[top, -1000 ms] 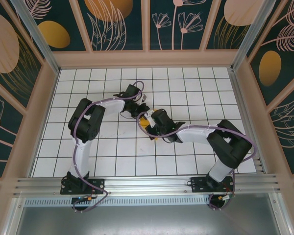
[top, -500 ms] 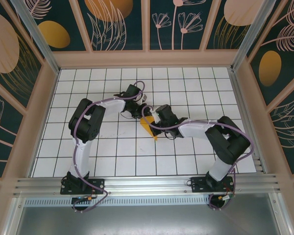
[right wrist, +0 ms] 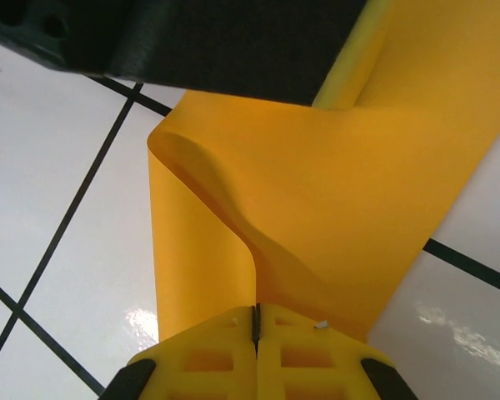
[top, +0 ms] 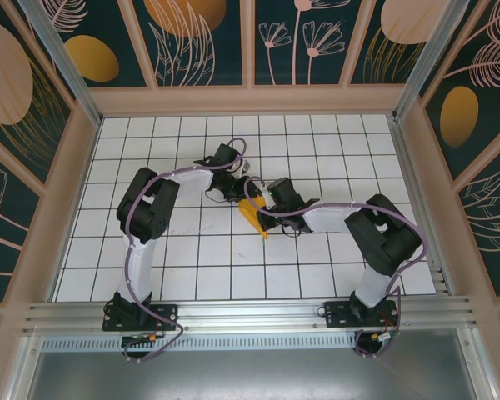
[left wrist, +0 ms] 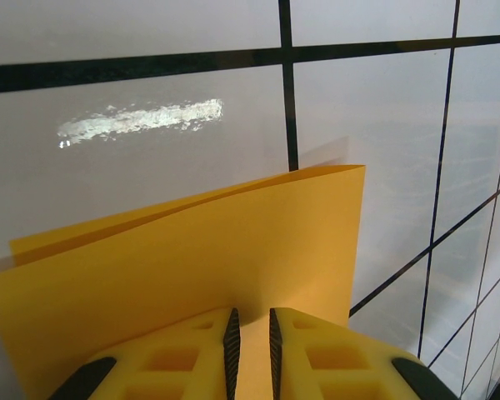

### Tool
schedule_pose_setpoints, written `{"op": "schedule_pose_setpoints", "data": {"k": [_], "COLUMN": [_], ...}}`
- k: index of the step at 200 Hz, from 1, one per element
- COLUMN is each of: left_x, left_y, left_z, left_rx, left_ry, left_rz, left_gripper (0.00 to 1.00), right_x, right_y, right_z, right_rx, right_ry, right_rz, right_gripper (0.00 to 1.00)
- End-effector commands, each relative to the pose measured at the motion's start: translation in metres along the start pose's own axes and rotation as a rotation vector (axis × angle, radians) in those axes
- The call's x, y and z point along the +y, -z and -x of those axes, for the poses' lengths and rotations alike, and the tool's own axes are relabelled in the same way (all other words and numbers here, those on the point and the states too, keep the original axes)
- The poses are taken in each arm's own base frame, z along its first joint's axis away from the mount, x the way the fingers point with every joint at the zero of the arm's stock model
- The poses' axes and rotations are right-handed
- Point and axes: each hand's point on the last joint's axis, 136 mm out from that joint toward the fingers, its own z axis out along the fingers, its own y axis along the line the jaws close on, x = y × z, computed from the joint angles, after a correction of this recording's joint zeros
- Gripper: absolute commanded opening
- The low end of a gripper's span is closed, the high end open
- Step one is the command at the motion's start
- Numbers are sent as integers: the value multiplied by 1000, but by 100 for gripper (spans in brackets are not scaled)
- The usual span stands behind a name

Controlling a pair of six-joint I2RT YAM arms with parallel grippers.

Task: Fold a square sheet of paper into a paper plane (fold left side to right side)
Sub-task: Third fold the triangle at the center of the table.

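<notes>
The orange-yellow sheet of paper (top: 252,217) lies part-folded at the table's middle, showing as a pointed wedge between both arms. In the right wrist view my right gripper (right wrist: 256,321) is shut on one edge of the sheet (right wrist: 333,192), which curls up from the pinch and bends over the flat layer. My left gripper (left wrist: 252,333) rests its tips on the paper (left wrist: 192,258), jaws a narrow gap apart with nothing between them. From above, the left gripper (top: 243,190) sits at the wedge's far end, close beside the right gripper (top: 261,202). A left finger (right wrist: 350,79) crosses the right wrist view's top.
The table (top: 183,250) is white with a black grid, walled by a peach frame (top: 250,100) on three sides. A metal rail (top: 250,312) with both arm bases runs along the near edge.
The right gripper has moved slightly right, away from the left gripper, pulling its elbow inward, and more of the orange paper shows below it. The left arm has stayed put.
</notes>
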Motion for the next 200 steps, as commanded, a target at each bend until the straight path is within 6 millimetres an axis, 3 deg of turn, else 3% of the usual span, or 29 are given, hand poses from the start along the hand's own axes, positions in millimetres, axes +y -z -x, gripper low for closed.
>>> {"op": "schedule_pose_setpoints", "data": {"k": [1,77,112,200], "left_x": [20,21,14,8], "left_y": [-19,-19,-14,34], "left_z": [-20,-21,-19,31], "left_rx": [67,68,61,-24], "left_ry": [17,20,8,-22], "left_rz": [70,74,58,79], "left_gripper": [22,21,24,33], "right_x": [2,-1,-3,-4], "right_y": [-4,-8,-12,-12], "right_z": [8,4,-6,-46], "right_rx": [-4,11,54,176], "right_ry": [-18,-27,-31,-67], "right_rz": [14,6,4,25], "right_gripper": [0,0,0,0]}}
